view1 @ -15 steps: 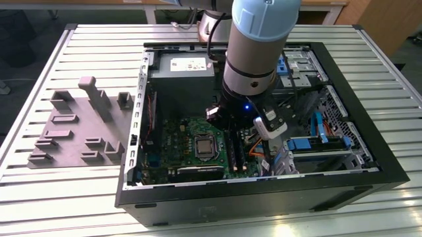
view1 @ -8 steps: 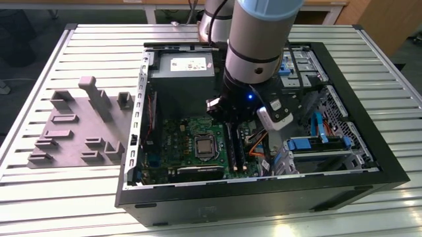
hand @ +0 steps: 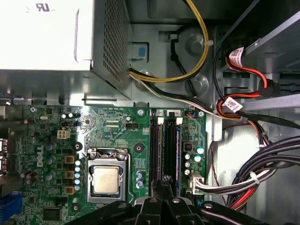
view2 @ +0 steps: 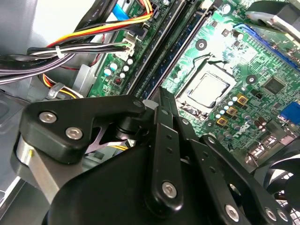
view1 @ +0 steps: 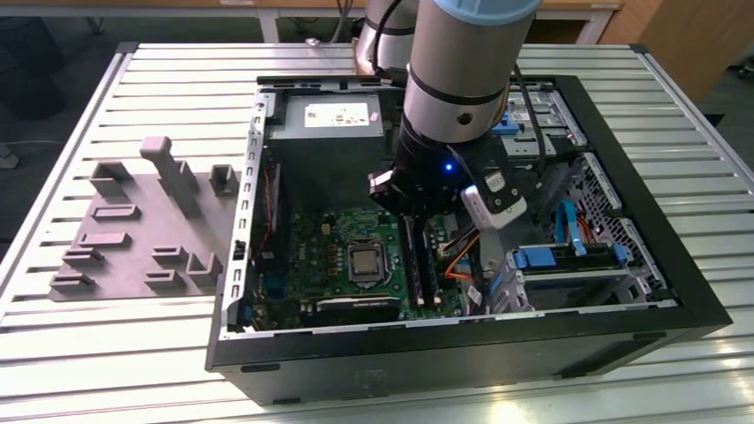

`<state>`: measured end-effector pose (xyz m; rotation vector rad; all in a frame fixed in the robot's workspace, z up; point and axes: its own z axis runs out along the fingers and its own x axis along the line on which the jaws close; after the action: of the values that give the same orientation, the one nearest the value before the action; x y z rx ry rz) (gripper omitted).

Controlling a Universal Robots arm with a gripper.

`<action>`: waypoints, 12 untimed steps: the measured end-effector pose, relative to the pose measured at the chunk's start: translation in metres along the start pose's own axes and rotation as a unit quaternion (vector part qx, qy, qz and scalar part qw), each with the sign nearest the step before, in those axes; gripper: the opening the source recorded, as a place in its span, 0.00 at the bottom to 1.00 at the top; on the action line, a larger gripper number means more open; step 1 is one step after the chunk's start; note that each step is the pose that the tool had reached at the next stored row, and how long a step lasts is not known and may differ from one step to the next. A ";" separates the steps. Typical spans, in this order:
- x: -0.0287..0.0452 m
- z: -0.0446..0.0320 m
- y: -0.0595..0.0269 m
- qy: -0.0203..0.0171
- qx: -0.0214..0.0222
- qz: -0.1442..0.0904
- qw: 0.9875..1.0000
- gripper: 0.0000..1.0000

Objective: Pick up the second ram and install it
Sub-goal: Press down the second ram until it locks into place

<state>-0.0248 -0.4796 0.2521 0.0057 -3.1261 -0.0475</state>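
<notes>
My gripper (view1: pixel 411 215) hangs inside the open computer case, low over the green motherboard (view1: pixel 335 243). In the first wrist view its fingertips (hand: pixel 162 181) are pressed together over the near end of the black memory slots (hand: pixel 153 150). A thin dark stick, which I take for the second ram (hand: pixel 162 150), stands on edge in the slot in line with the fingertips. I cannot tell whether the tips touch it. In the second wrist view the gripper (view2: pixel 161 93) points at the same long slots (view2: pixel 161 47).
The processor socket (hand: pixel 105 180) lies beside the slots. Cable bundles (hand: pixel 253 178) and the drive cage (view1: pixel 566 261) crowd the other side. The power supply (view1: pixel 330 119) sits at the back of the case. A grey holder tray (view1: pixel 130 225) rests on the table at the exterior view's left.
</notes>
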 end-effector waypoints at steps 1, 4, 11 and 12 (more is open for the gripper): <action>0.0000 0.0000 0.0000 0.000 0.000 0.000 1.000 0.11; 0.0000 0.0000 0.0000 0.000 0.000 0.000 1.000 0.11; 0.0001 -0.0055 0.0001 0.000 0.000 0.000 1.000 0.11; 0.0002 -0.0117 0.0003 0.000 0.000 0.000 1.000 0.11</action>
<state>-0.0248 -0.4796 0.2639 0.0056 -3.1261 -0.0476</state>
